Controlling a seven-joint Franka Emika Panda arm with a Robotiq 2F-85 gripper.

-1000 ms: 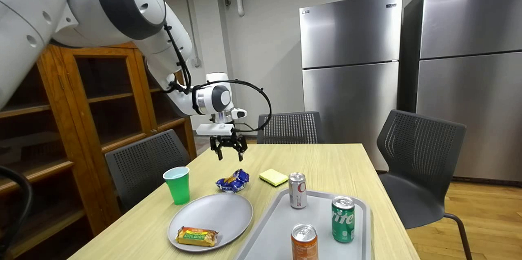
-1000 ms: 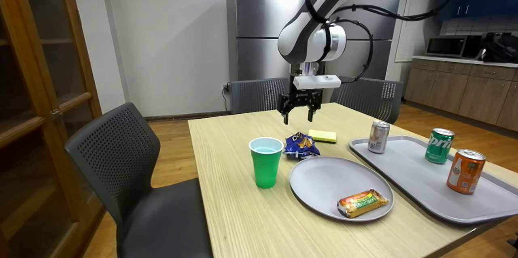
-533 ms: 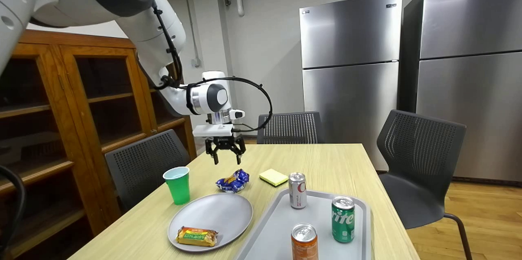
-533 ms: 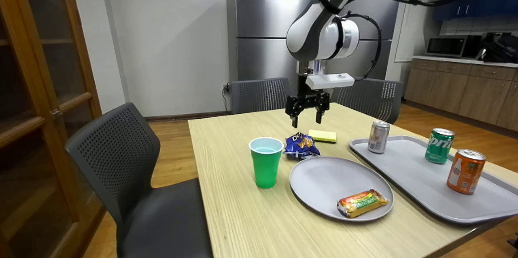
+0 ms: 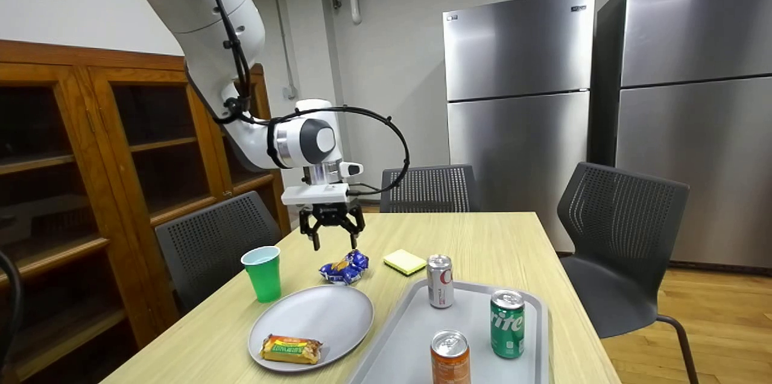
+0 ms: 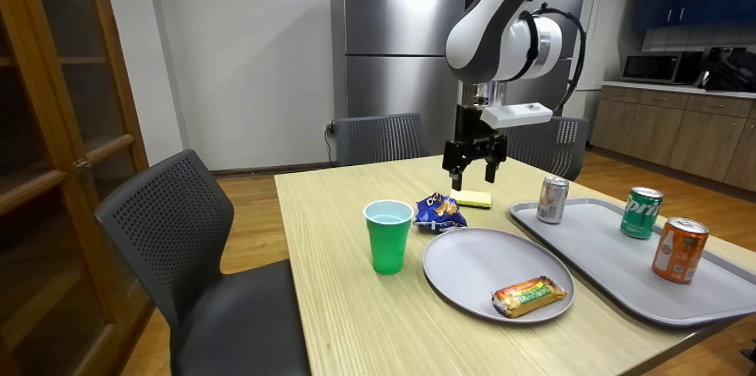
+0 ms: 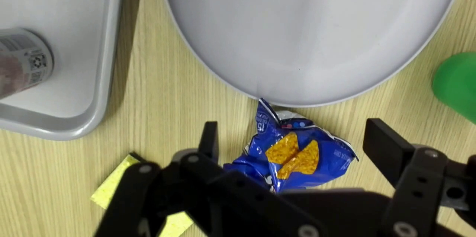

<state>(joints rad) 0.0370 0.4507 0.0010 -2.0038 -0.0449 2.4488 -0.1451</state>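
Gripper [image 5: 335, 245] spread wide above the bag [image 7: 297, 159], close by the plate [image 6: 481, 261]

From my station I see the gripper's two fingers [image 7: 385, 147] standing wide apart above the table [image 6: 348, 317]. In the wrist view the blue bag lies below them, framed between the two, its printed chips facing up. It sits just beside the plate; one pointed corner reaches the rim, and I can't tell whether it touches or only overlaps in my view.

On the plate, near the edge away from the bag, I make out a bar [image 6: 527, 297] in a yellow and red wrapper. The cup [image 6: 388, 246] stands upright just beside the plate. Across the plate from the cup is the tray [image 6: 590, 253], with a silver can [image 6: 553, 200], a green can [image 6: 641, 212] and an orange can [image 6: 680, 250] upright on it. The sponge [image 5: 404, 261] lies farther from the plate than the bag does, toward the tray's side. Well apart from the plate, both exterior views show me two fridges [image 5: 518, 46], and dark chairs [image 5: 624, 221] stand around the table.
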